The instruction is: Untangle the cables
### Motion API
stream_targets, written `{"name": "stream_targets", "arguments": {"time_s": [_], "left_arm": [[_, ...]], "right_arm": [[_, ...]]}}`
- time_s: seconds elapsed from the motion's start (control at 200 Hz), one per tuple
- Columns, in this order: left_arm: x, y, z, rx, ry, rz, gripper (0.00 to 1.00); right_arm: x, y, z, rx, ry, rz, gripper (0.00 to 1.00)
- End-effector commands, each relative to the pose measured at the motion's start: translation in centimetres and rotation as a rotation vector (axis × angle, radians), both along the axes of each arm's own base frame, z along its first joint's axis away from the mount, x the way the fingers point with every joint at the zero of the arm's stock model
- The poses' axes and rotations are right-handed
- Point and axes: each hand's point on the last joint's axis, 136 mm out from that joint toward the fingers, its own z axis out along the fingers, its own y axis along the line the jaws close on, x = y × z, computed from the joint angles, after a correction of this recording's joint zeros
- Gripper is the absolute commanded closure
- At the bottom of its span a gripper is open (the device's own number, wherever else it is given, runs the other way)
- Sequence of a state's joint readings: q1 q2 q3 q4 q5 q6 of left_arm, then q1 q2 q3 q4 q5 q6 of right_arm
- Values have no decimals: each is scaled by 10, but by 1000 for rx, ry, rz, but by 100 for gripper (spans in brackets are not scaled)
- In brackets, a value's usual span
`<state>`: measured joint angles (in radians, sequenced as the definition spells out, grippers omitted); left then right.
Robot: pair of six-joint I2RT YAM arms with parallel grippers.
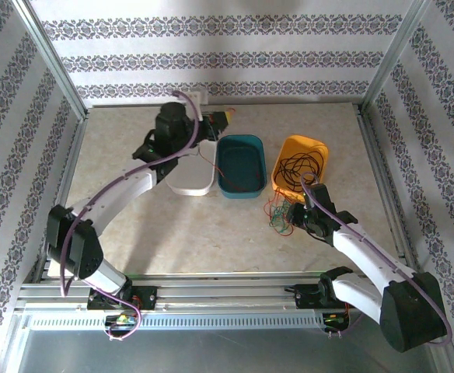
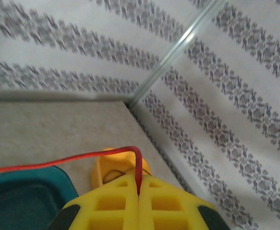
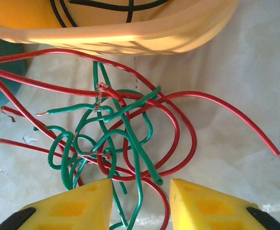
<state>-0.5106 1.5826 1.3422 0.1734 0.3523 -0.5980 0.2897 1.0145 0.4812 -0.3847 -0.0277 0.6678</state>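
Cables, red and green, form one tangle on the table against the near side of the orange bin. Several strands pass between the spread jaws of the right gripper; the strand count cannot be told. The left gripper, pressed together, pinches one red cable left of the orange bin. Black cables coil inside it. There are three bins: orange, teal bin, white bin.

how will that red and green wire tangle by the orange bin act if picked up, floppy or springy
Probably springy, not limp: the red wires hold open curves. Likely light, being thin. The green wires loop through the red, so lifting one strand would probably drag the whole tangle.
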Motion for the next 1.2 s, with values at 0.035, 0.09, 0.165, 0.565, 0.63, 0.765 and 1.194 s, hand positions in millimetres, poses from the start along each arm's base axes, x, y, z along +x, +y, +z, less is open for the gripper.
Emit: {"name": "stream_targets", "arguments": {"time_s": [0.035,0.09,0.165,0.565,0.63,0.765,1.194], "left_arm": [[-6,-44,-10,-69,13,-103,100],[-7,-59,-15,-84,21,-134,100],[-10,-81,-20,-95,30,-188,100],[-41,-149,-90,-70,202,-395,100],[-34,-134,-113,-24,253,-316,100],[-20,-89,-157,88,340,-115,100],[-17,-7,-225,433,496,115,100]], "right_arm": [[2,-3,5,-1,-12,-17,64],[1,-4,5,-2,-11,-19,64],[1,-5,6,-5,-17,-24,64],[-2,-8,5,-15,-12,-34,64],[-2,-8,5,-14,-10,-28,64],[-3,-6,4,-11,-8,-21,64],[-2,-3,4,-8,-4,-1,64]]}}
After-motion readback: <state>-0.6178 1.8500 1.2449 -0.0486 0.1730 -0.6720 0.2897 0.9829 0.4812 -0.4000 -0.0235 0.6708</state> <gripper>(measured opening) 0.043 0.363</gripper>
